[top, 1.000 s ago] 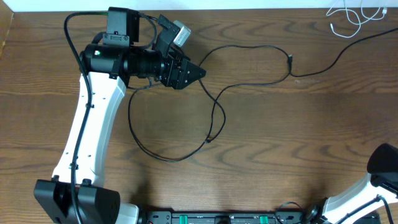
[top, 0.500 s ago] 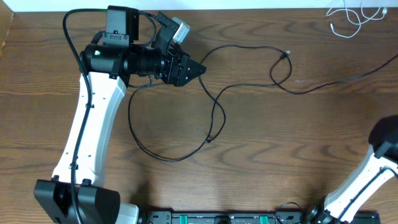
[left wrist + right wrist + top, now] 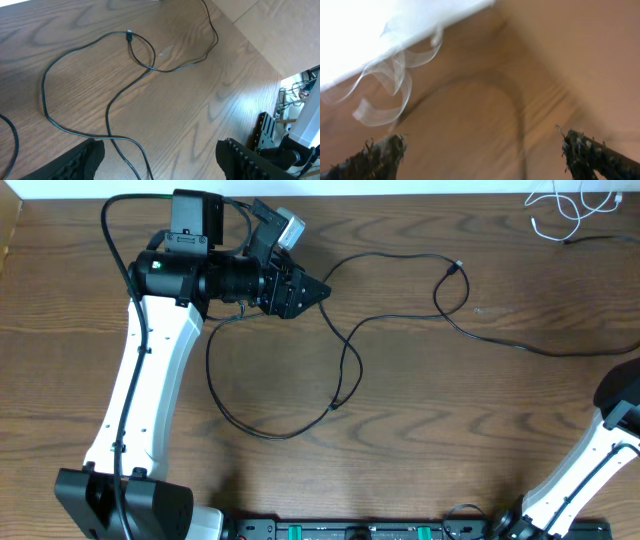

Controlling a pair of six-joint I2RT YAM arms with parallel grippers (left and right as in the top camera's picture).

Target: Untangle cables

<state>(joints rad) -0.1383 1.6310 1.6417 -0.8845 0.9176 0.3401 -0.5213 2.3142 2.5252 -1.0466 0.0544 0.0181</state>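
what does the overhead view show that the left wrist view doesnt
Only overhead: the thin white cable bunched at the far right corner, the white left arm, and part of the right arm. Only left wrist: that the left claw stands open, and the table's side edge. Both: the long thin black cable looping over the brown wooden table, its small plug end lying free.

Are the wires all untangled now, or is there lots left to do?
Done: the white cable lies in the far right corner, away from the loops of the black cable. In hand: nothing; the left gripper and right gripper are both open and empty. Left: the black cable crosses over itself mid-table and near its plug, so it needs pulling straight.
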